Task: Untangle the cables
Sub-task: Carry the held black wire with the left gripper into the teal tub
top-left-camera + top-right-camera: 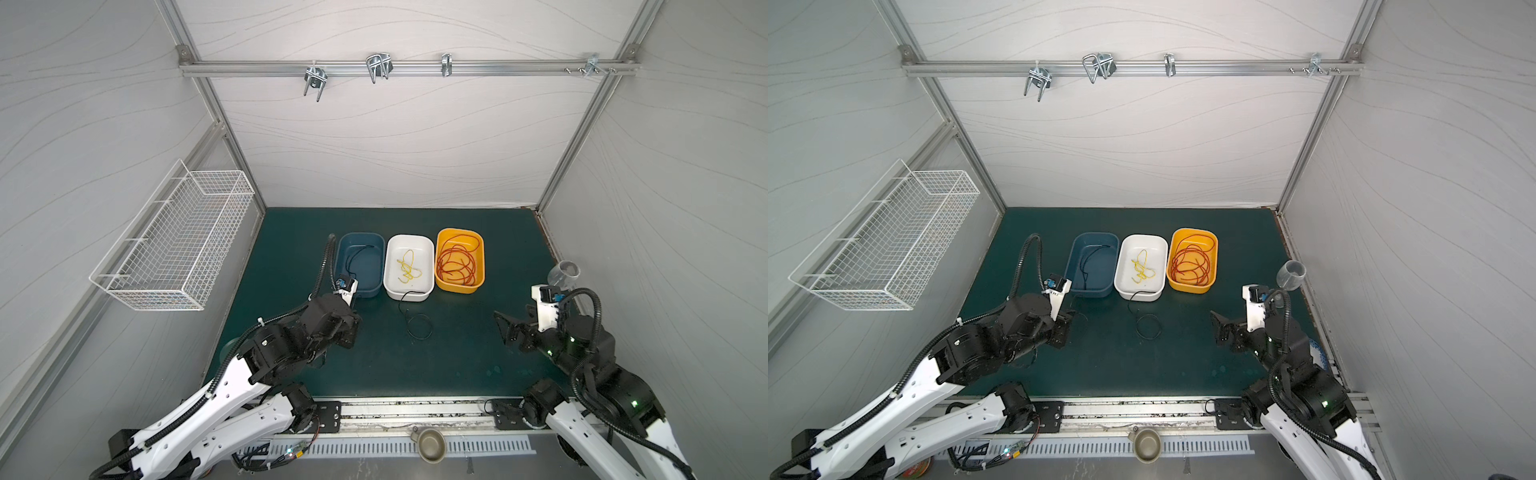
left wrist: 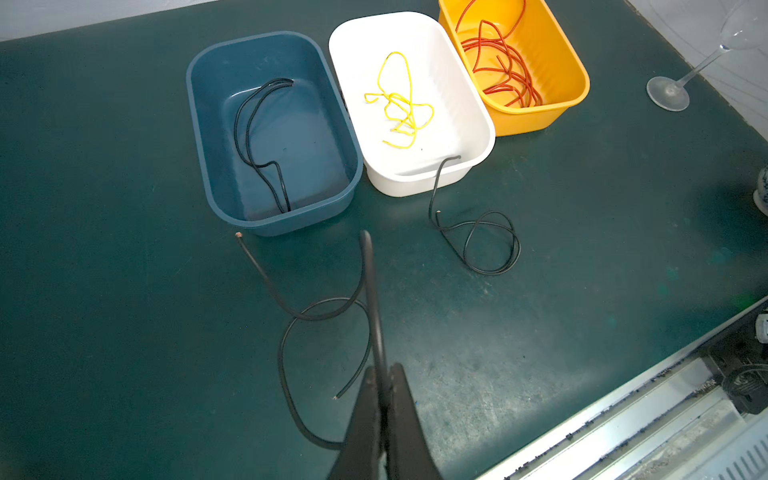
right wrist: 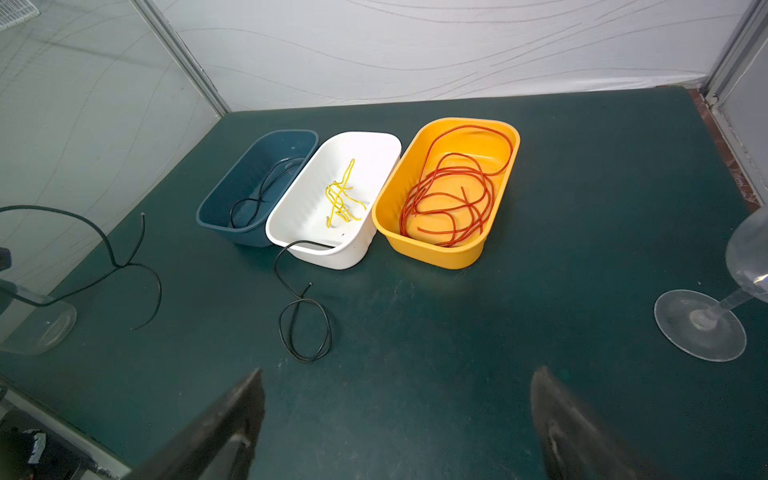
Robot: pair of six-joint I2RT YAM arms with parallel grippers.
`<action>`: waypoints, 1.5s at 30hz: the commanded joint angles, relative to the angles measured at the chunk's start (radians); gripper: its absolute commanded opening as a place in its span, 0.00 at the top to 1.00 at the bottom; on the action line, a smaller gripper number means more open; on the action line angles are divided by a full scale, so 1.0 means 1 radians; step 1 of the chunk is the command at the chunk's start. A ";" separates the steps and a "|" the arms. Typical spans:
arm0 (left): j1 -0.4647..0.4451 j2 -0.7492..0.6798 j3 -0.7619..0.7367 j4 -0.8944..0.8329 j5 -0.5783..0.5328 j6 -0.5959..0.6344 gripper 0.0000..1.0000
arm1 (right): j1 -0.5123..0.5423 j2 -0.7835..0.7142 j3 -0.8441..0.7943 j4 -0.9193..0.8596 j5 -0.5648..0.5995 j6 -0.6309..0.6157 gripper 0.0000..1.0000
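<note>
Dark green desk (image 1: pixel 457 353) carries three tubs in a row with the cables largely sorted by colour: the white tub (image 2: pixel 419 183) holds the yellow cable (image 2: pixel 401 104), the yellow tub (image 2: pixel 536 120) just beside it on the right arm's side holds the red cables (image 3: pixel 449 195), and the blue tub (image 2: pixel 291 226) on its other side holds one black cable (image 2: pixel 248 137). A second black cable (image 3: pixel 277 268) hooks over the white tub's near rim and loops on the desk in front, seemingly a stray. Nearer the robot, the left pincer (image 2: pixel 385 374) is clamped on a third black cable (image 2: pixel 372 291), likely lifting it so its loop falls open, while the right pincer (image 3: pixel 399 374) hangs wide open and empty.
</note>
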 commanded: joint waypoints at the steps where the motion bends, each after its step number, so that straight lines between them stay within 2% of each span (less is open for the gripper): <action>1: 0.004 0.019 0.057 0.036 0.031 -0.006 1.00 | -0.002 -0.045 -0.023 0.037 0.014 -0.038 0.01; 8: 0.008 0.016 0.086 0.057 0.053 -0.008 1.00 | -0.003 -0.042 -0.026 0.037 0.020 -0.041 0.01; 14: 0.041 0.070 0.143 0.078 0.066 0.044 1.00 | -0.002 -0.046 -0.027 0.040 0.011 -0.043 0.01; 20: 0.193 0.172 0.218 0.143 0.201 0.087 1.00 | -0.002 -0.053 -0.031 0.039 0.009 -0.046 0.01; 24: 0.288 0.264 0.277 0.185 0.245 0.106 1.00 | -0.002 -0.053 -0.030 0.039 0.005 -0.047 0.01; 34: 0.383 0.493 0.414 0.308 0.207 0.144 1.00 | -0.002 -0.056 -0.032 0.042 -0.013 -0.054 0.01; 45: 0.436 0.734 0.456 0.411 0.173 0.209 1.00 | -0.001 -0.068 -0.036 0.047 -0.025 -0.064 0.01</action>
